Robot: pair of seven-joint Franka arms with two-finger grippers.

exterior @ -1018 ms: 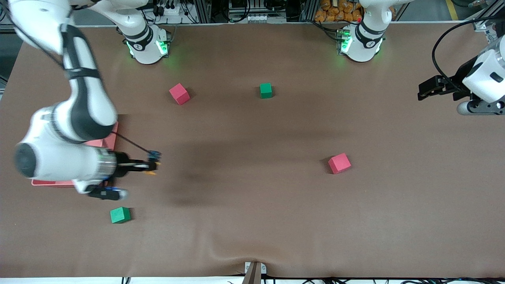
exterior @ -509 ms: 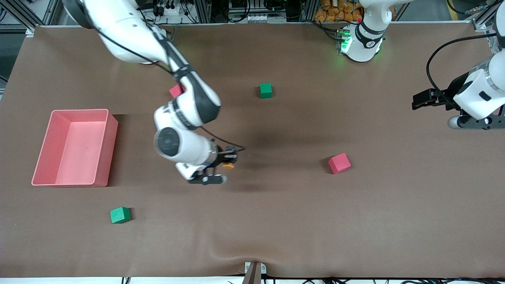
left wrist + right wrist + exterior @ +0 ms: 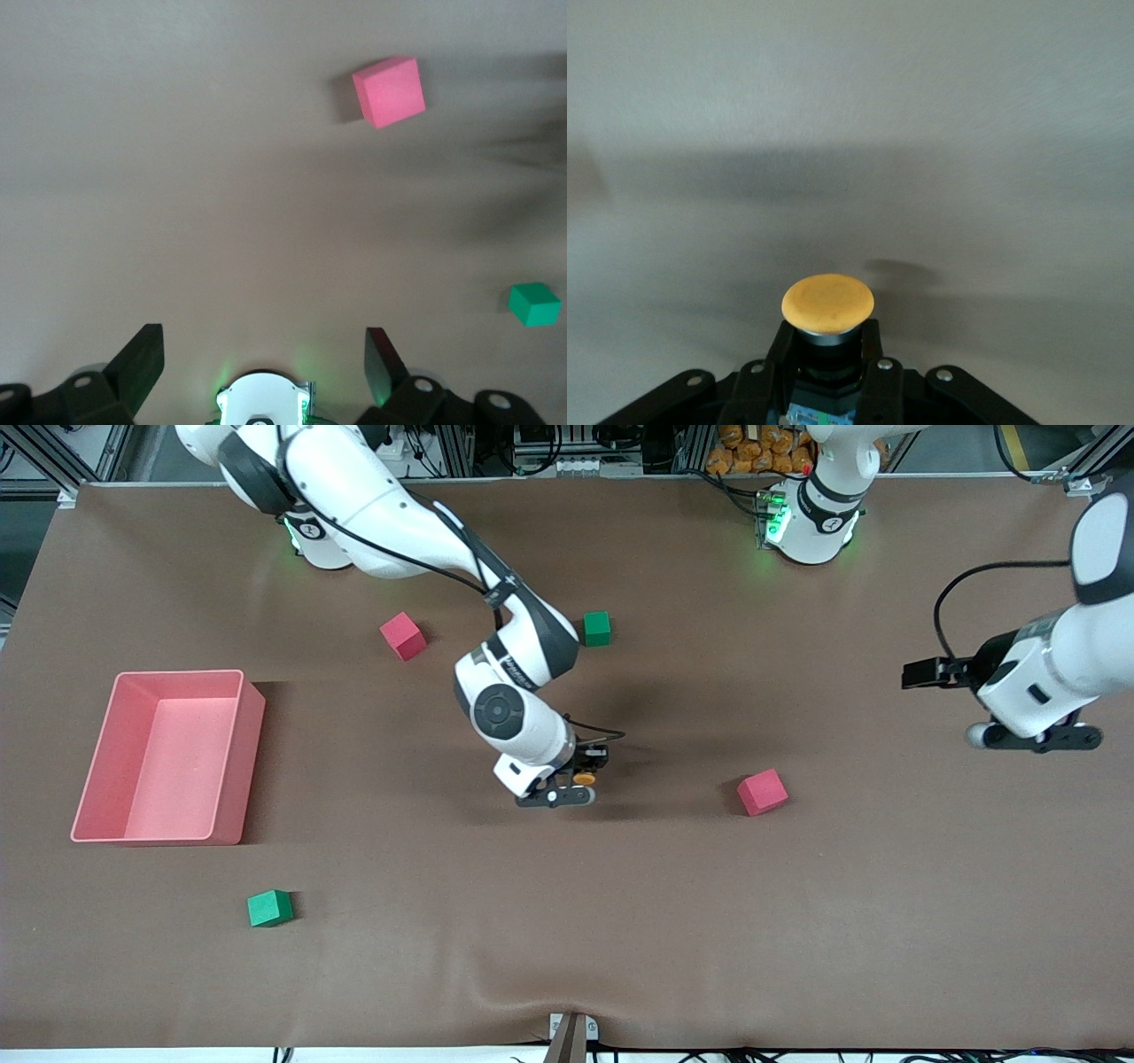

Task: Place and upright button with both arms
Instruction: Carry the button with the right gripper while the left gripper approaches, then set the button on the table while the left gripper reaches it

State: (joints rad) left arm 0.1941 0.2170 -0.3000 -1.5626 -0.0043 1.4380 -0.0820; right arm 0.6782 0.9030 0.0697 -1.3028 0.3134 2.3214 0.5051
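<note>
My right gripper (image 3: 586, 772) is shut on the button (image 3: 584, 778) and holds it over the middle of the table. In the right wrist view the button's round orange cap (image 3: 827, 303) sticks out past the fingers (image 3: 764, 359), which clamp its black body; bluish bits show below. My left gripper (image 3: 912, 673) is open and empty, up in the air over the left arm's end of the table. In the left wrist view its two black fingers (image 3: 140, 365) stand wide apart with nothing between them.
A pink bin (image 3: 115, 779) stands at the right arm's end. Red cubes (image 3: 762, 792) (image 3: 403, 636) and green cubes (image 3: 597, 628) (image 3: 269, 908) lie scattered on the brown table. The left wrist view shows a red cube (image 3: 389, 91) and a green cube (image 3: 534, 304).
My right arm has swung from beside the pink bin to over the table's middle, carrying the button. My left gripper has drifted a little toward the table's middle.
</note>
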